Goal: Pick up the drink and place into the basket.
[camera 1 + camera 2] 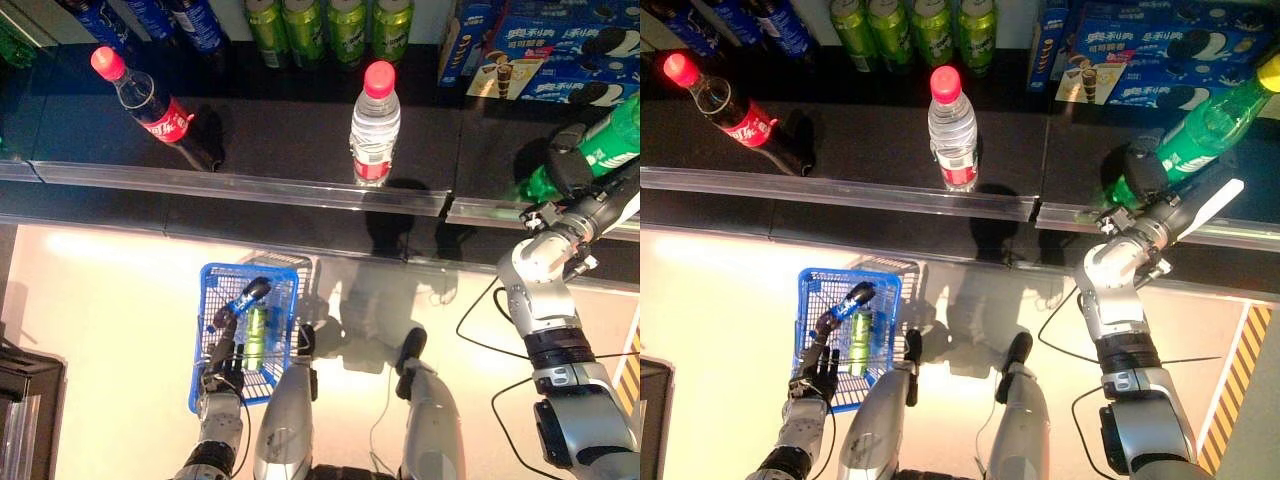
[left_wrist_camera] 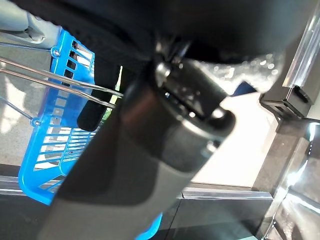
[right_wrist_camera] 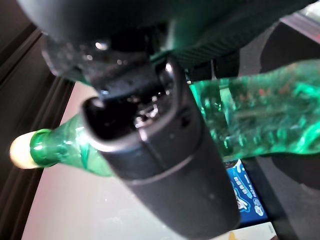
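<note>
- Left eye view shows our right hand (image 1: 568,160) up at the dark shelf (image 1: 300,140), its fingers curling round the lower body of the green bottle (image 1: 600,140), which tilts with its cap end pointing away to our right.
- In the right wrist view the same green bottle (image 3: 250,115) lies across the frame past our dark thumb, its pale cap at one end, the hand closing round it.
- Our left hand (image 1: 222,378) hangs low beside our body, at the near rim of the blue basket (image 1: 215,285); its fingers reach up along the wire handle, but we cannot tell whether they are curled on it or loose.
- The blue basket sits below the shelf, over the pale floor (image 1: 100,320), well apart from the green bottle.
- Inside the basket we see a green can (image 1: 256,338) lying lengthwise and a blue-wrapped bottle (image 1: 243,297) with a dark end resting across the far part.
- On the shelf stand a cola bottle (image 1: 150,105) with a red cap, leaning, and a clear water bottle (image 1: 375,125) with a pink cap near the front rail.
- Behind them we see a row of green cans (image 1: 330,28) and, towards our right, blue biscuit boxes (image 1: 540,50).
</note>
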You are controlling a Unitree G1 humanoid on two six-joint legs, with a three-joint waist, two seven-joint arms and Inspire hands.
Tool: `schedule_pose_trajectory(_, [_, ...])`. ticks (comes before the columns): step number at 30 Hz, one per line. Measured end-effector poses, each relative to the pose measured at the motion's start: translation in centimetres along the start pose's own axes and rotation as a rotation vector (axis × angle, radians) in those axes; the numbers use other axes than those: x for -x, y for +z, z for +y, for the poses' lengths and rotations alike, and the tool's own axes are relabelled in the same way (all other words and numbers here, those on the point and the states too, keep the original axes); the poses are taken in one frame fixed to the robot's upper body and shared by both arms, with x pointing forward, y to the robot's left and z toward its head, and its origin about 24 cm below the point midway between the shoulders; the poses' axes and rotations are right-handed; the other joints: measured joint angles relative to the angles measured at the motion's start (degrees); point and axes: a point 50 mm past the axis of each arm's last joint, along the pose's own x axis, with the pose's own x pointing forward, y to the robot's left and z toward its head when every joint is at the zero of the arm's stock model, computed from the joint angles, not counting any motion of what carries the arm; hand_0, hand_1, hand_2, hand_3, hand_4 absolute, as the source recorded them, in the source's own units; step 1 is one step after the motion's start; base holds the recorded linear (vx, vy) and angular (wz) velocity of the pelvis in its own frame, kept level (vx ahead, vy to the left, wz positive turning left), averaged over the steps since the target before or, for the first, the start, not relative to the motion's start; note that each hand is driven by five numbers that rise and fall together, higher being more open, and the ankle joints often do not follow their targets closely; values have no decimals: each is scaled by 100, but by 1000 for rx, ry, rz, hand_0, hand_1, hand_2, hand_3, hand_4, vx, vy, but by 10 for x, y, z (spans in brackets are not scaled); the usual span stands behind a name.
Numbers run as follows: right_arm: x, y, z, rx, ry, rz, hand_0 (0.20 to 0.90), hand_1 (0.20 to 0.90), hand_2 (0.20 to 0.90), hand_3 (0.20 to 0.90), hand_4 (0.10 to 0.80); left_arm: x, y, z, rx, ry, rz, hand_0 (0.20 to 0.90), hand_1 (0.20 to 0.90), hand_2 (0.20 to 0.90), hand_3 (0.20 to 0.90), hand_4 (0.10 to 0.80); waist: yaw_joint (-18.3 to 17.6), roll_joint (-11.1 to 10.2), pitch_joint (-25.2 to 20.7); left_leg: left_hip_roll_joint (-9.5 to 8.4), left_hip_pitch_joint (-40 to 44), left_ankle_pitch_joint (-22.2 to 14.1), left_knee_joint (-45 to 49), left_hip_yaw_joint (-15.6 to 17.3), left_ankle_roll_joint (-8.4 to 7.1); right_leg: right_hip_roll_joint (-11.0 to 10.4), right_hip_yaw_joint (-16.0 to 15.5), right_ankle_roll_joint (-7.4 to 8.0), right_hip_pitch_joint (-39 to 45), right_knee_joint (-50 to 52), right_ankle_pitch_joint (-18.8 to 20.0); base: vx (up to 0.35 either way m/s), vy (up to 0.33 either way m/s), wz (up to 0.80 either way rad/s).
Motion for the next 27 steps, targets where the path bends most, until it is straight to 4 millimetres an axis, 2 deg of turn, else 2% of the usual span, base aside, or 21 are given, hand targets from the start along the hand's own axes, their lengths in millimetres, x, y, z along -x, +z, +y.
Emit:
schedule_pose_trajectory(14, [-2, -8, -11, 11, 0, 35, 300, 300, 300, 200, 100, 0, -1, 5, 5, 18, 18, 300, 300, 300, 200, 100, 109, -8, 6, -24, 146, -109, 258, -23, 13, -58, 19, -35, 182, 232, -112, -2, 39, 1])
schedule_pose_trajectory(17, [8, -17, -21, 34, 41, 54, 300, 300, 300, 200, 100, 0, -2, 10, 7, 36, 21, 300, 300, 300, 200, 100, 100, -14, 9, -40, 304, -120, 253, -27, 18, -80, 17, -24, 339, 241, -168, 70, 83, 3])
schedule_pose_trajectory(21, [39, -27, -35, 46, 157, 88, 300, 300, 300, 200, 100, 4, -3, 27, -16, 69, 15, 300, 300, 300, 200, 100, -60, -18, 9, -88, 673, -194, 151, -38, 86, -127, 30, 62, 724, 163, -224, 114, 80, 5])
schedule_pose_trajectory(23, [49, -25, -42, 61, 222, 71, 300, 300, 300, 200, 100, 5, -2, 31, -31, 62, 11, 300, 300, 300, 200, 100, -211, -13, 4, -163, 774, -166, 13, -178, 118, -107, 72, 134, 897, 97, -247, 31, 47, 32])
schedule_pose_trajectory(24, [52, -23, -44, 60, 247, 60, 300, 300, 300, 200, 100, 5, -2, 31, -36, 53, 10, 300, 300, 300, 200, 100, -294, -20, 0, -200, 773, -154, -26, -269, 130, -64, 191, 172, 912, 86, -273, -48, -26, 47])
schedule_pose_trajectory(25, [54, -19, -44, 51, 277, 48, 300, 300, 300, 200, 100, 5, -2, 30, -40, 46, 8, 300, 300, 300, 200, 100, -360, -21, 0, -223, 771, -69, -117, -316, 133, -22, 316, 198, 916, 70, -295, -40, -37, 39])
schedule_pose_trajectory(27, [58, -13, -42, 29, 324, 29, 300, 300, 300, 200, 100, 5, -1, 29, -45, 35, 6, 300, 300, 300, 200, 100, -406, -15, -4, -239, 775, 20, -287, -374, 135, 28, 371, 213, 915, -19, -305, -51, -69, 23])
